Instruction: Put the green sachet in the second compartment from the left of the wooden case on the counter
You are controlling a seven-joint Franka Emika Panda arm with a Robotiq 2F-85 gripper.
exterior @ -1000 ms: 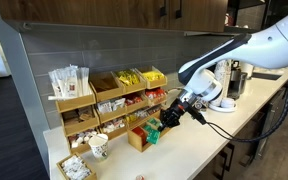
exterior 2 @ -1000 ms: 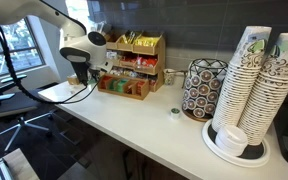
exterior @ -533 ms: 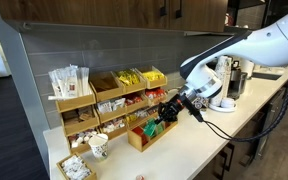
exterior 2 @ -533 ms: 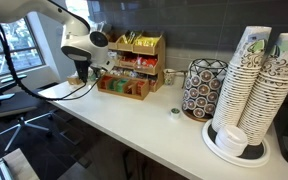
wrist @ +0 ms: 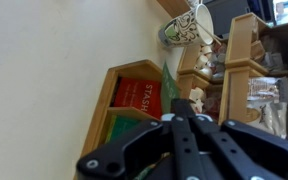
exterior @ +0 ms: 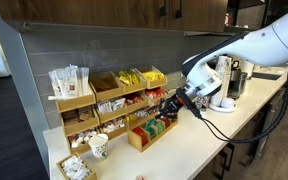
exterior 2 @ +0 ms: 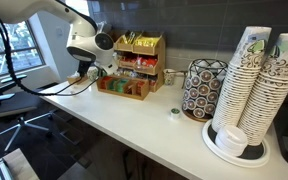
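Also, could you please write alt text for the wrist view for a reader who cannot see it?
The dark gripper, shut on the thin green sachet, hangs over the wooden case on the pale counter, above a red sachet in one slot. A paper cup and a tiered wooden rack lie beyond.

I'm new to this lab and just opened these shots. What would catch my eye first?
The white arm reaches in from the right. Its gripper hangs shut over the wooden case on the counter, pinching the green sachet edge-on above red sachets in the wrist view. In an exterior view, tall stacks of paper cups fill the right foreground.
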